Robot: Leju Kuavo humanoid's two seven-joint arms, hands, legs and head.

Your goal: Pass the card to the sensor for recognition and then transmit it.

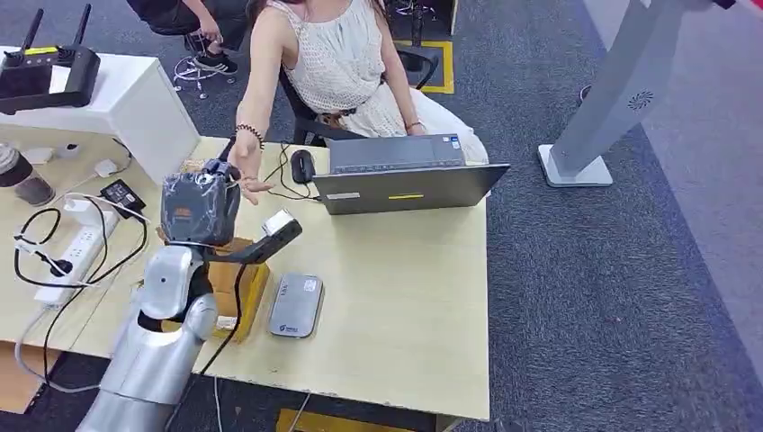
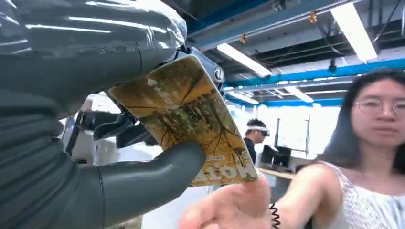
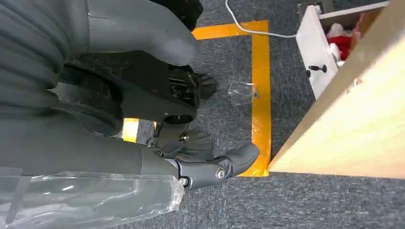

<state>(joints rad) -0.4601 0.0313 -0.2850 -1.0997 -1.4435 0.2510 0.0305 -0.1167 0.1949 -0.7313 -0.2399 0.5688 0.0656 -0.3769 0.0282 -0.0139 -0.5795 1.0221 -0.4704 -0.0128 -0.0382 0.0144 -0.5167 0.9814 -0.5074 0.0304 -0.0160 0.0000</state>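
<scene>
Handover step. The card (image 2: 191, 124) is pinched in the left hand (image 2: 95, 143), raised over the surface (image 1: 405, 270) toward the seated person's hand (image 1: 245, 175), which is just beside it. The right hand (image 3: 143, 95) hangs empty, fingers apart. Release is judged next, once the card is grasped.

Left hand (image 2: 95, 157) raised, gripping; right hand (image 3: 143, 95) low, empty

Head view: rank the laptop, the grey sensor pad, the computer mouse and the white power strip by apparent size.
1. Laptop, clearly the largest.
2. Power strip and grey sensor pad: too alike to rank; cables cover part of the strip.
3. Mouse, the smallest.
</scene>
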